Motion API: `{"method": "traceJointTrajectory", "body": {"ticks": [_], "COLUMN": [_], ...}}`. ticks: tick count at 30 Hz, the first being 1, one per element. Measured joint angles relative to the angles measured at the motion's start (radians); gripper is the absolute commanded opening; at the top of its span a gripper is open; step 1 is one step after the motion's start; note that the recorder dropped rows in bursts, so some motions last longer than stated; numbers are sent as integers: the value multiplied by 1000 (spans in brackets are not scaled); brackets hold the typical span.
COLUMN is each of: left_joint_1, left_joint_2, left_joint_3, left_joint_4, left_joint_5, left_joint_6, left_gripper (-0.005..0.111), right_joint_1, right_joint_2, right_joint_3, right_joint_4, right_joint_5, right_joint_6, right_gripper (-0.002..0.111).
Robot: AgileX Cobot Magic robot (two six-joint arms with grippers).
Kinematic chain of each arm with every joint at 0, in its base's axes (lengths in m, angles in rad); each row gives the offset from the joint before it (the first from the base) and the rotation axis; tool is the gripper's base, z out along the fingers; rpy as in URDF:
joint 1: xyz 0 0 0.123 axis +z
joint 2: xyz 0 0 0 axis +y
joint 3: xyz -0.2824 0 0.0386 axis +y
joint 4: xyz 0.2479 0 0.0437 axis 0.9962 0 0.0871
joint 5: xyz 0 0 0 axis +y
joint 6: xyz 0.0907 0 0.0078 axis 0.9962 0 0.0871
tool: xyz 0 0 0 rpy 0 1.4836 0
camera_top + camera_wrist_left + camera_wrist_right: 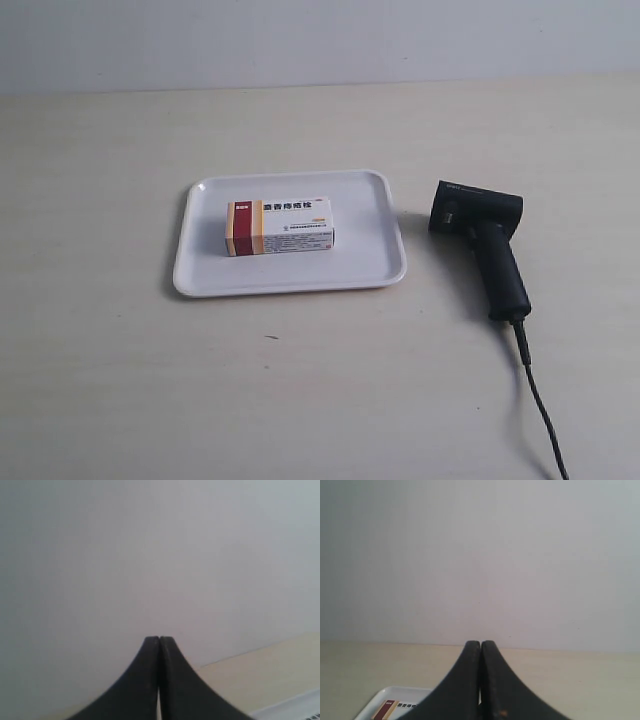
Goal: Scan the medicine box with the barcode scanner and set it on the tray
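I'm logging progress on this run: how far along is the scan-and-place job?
Done, by the look of it: the medicine box lies flat on the tray. In hand: nothing; the left gripper and right gripper are shut and empty. The barcode scanner lies on the table beside the tray. Whether a scan happened cannot be seen.

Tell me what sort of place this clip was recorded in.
Probably a bare lab or test bench rather than a real pharmacy: a plain pale table against a blank wall, holding only a white tray with a medicine box on it and a corded barcode scanner beside it.
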Motion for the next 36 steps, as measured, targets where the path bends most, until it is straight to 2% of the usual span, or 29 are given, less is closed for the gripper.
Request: {"method": "traceJointTrajectory", "body": {"ticks": [1,3,6,12,24,29,36], "left_joint_1": [55,94,105,105,105,105,105], "left_joint_2": [-57,-102,-106,-106,-106,-106,-106], "left_joint_3": [2,37,154,345,385,424,426], "left_joint_4": [2,2,4,6,11,125,246], "left_joint_5": [47,112,140,37,23,28,38], "left_joint_6": [-15,-65,-132,-230,-277,-441,-497], "left_gripper": [0,0,0,0,0,0,0], "right_joint_1": [0,0,0,0,0,0,0], "right_joint_2": [0,0,0,0,0,0,0], "right_joint_3": [0,0,0,0,0,0,0], "right_joint_4": [0,0,0,0,0,0,0], "right_joint_5": [0,0,0,0,0,0,0], "right_joint_6": [0,0,0,0,0,0,0], "right_gripper": [0,0,0,0,0,0,0]}}
